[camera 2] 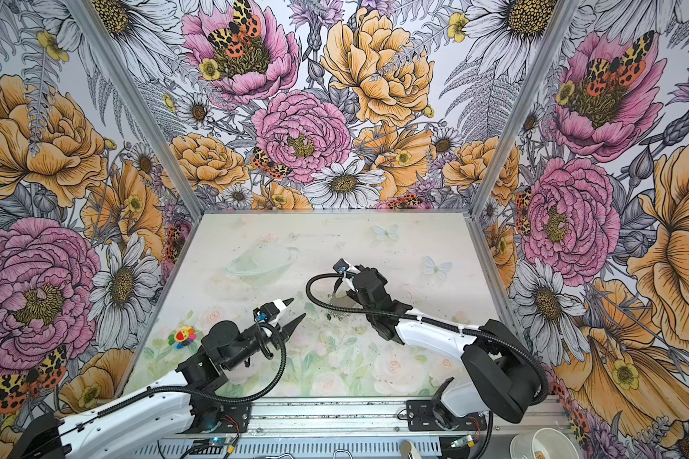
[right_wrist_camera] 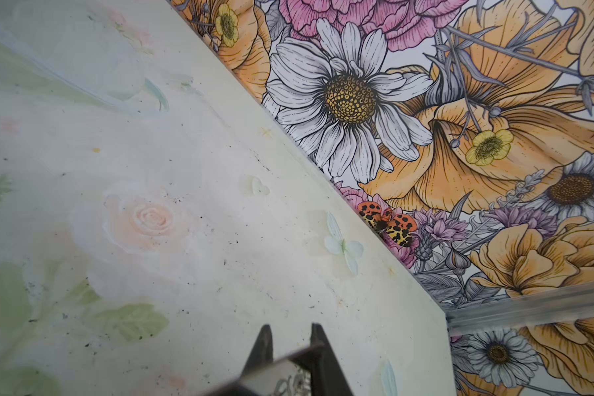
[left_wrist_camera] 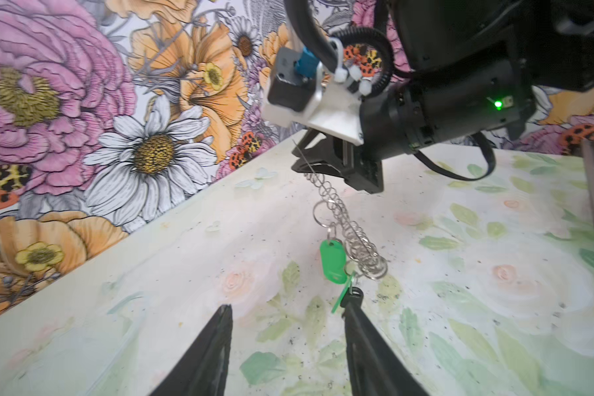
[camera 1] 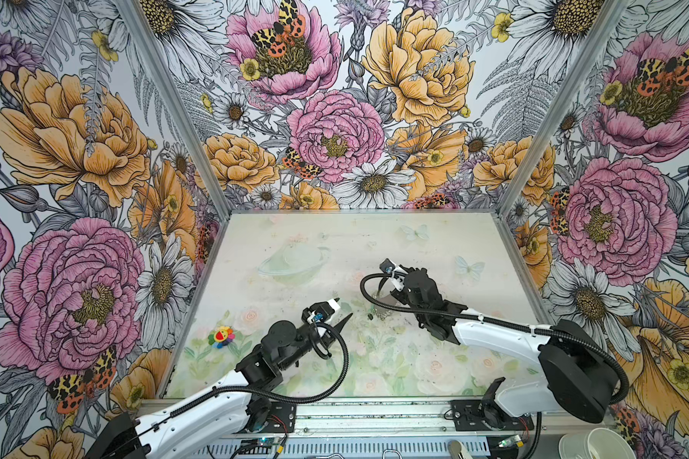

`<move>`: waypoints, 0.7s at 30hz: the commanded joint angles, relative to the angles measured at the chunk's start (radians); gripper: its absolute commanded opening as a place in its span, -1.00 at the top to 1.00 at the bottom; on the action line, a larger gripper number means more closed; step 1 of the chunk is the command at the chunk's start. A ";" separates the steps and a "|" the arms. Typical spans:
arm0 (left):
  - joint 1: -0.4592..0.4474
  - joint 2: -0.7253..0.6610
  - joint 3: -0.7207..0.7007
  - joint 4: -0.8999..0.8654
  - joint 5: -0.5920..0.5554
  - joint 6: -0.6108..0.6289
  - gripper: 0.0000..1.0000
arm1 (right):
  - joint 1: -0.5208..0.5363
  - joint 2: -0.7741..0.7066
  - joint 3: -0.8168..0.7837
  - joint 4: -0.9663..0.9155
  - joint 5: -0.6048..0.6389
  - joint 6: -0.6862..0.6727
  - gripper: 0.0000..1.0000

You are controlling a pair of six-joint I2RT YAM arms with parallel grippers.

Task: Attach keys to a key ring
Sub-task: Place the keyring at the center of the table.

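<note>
My right gripper (right_wrist_camera: 290, 331) is shut on the key ring (right_wrist_camera: 282, 372), a flat grey plate held edge-on above the table. From the plate a row of silver wire rings (left_wrist_camera: 352, 236) hangs down towards the table. One bright green tag (left_wrist_camera: 331, 262) dangles from these rings. A second green tag (left_wrist_camera: 342, 301) shows edge-on, with a small dark key (left_wrist_camera: 356, 293) right at one left fingertip. My left gripper (left_wrist_camera: 290, 303) is open, with nothing between its fingers. In both top views it (camera 1: 343, 306) (camera 2: 297, 308) sits just left of the key ring (camera 1: 380, 306) (camera 2: 341, 304).
A small rainbow-coloured flower toy (camera 1: 221, 337) (camera 2: 182, 336) lies on the table's left side. White cups (camera 1: 597, 441) stand off the table at the front right. Flowered walls close in the table (camera 1: 335, 246) on three sides.
</note>
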 commanded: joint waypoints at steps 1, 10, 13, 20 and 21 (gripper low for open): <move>0.044 -0.076 -0.044 -0.007 -0.119 -0.046 -0.08 | 0.014 0.069 0.078 -0.178 0.078 -0.061 0.67; 0.070 -0.187 -0.082 -0.018 -0.134 -0.071 -0.11 | 0.009 0.244 0.204 -0.304 0.102 -0.083 0.60; 0.070 -0.181 -0.081 -0.020 -0.133 -0.070 -0.11 | -0.007 0.311 0.232 -0.310 0.126 -0.092 0.60; 0.070 -0.184 -0.082 -0.020 -0.126 -0.069 -0.11 | -0.069 0.428 0.291 -0.319 0.140 -0.080 0.59; 0.070 -0.184 -0.082 -0.020 -0.128 -0.069 -0.11 | -0.078 0.439 0.301 -0.321 0.139 -0.077 0.58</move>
